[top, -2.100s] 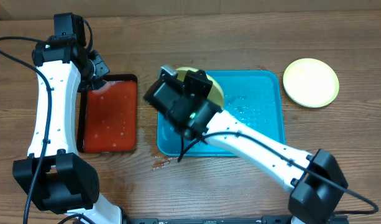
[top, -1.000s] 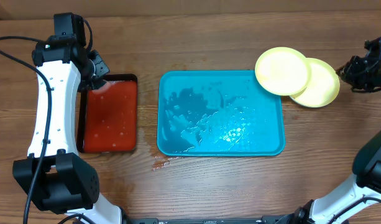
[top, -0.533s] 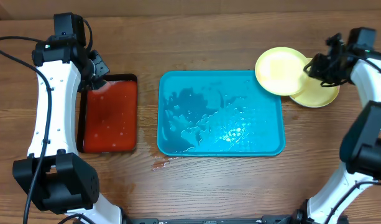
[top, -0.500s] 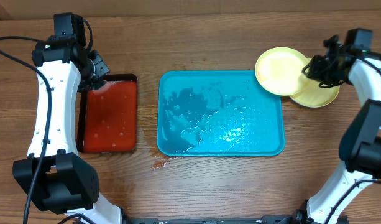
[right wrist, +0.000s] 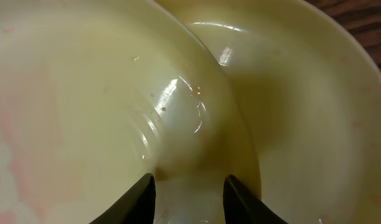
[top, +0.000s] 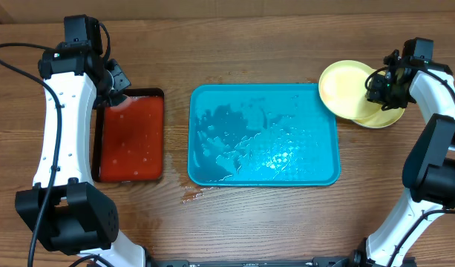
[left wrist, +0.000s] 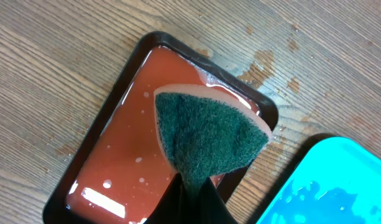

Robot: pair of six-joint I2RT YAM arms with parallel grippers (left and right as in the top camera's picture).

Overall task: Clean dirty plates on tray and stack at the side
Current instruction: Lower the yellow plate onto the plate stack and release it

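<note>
**A:** Overhead first. What's hard to read?
**B:** The left gripper (top: 116,77), over the black-rimmed tray's (top: 147,92) far corner. Its fingertips are too dark to judge there. At far right, the upper plate (top: 344,89) hides part of the lower plate (top: 381,117) and overlaps the tray's (top: 205,100) far-right corner. The right gripper (top: 372,87) sits at its right rim.
**A:** Contents?
**B:** The tray holds only a water film, and the black-rimmed tray holds red liquid. Table (top: 286,222) wood shows between the 2 trays and nearer.
**A:** Left wrist?
**B:** The fingers pinch the sponge (left wrist: 209,140) above that liquid.
**A:** Right wrist?
**B:** 2 fingertips (right wrist: 145,194) are apart at the upper plate's rim. Both plates run out of frame.
</note>
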